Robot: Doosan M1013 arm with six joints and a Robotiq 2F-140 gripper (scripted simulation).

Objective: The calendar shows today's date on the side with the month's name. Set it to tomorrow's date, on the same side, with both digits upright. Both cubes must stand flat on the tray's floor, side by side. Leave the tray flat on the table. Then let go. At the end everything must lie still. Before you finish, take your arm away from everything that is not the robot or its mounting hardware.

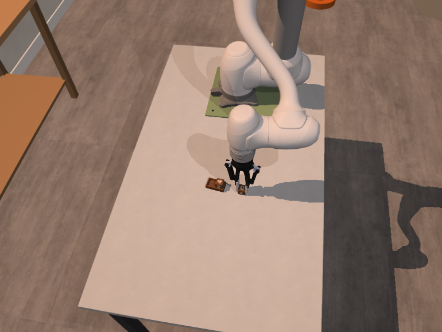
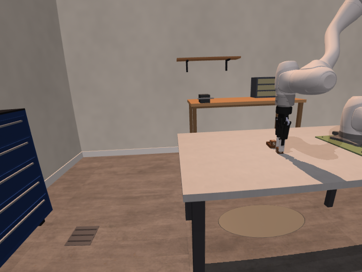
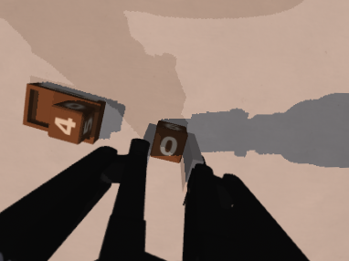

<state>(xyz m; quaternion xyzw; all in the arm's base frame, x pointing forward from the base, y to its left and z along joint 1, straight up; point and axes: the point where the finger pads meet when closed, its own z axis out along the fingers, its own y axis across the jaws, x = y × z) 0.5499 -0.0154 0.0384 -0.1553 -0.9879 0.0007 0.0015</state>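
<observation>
The loose dark brown cube (image 1: 241, 189) (image 2: 279, 151) (image 3: 167, 145) is between my fingertips, a 0 on its upper face; a side digit is not clearly readable. My gripper (image 1: 242, 188) (image 2: 280, 150) (image 3: 168, 140) points down, shut on this cube, with a pad close against each side. The cube is at or just above the table; any small gap is unclear. The small brown tray (image 1: 210, 187) (image 2: 268, 144) (image 3: 25, 105) lies flat, left of my gripper. The other cube (image 1: 218, 182) (image 2: 272, 143) (image 3: 66, 123) sits in its right half, with 4 on top and 5 and 0 on sides.
The pale table (image 1: 200, 257) (image 2: 222, 164) carries everything. The arm's green base plate (image 1: 216, 111) (image 2: 330, 140) is at the back in the top view. A wooden bench (image 2: 233, 100) and a blue drawer cabinet (image 2: 20, 175) stand away from the table.
</observation>
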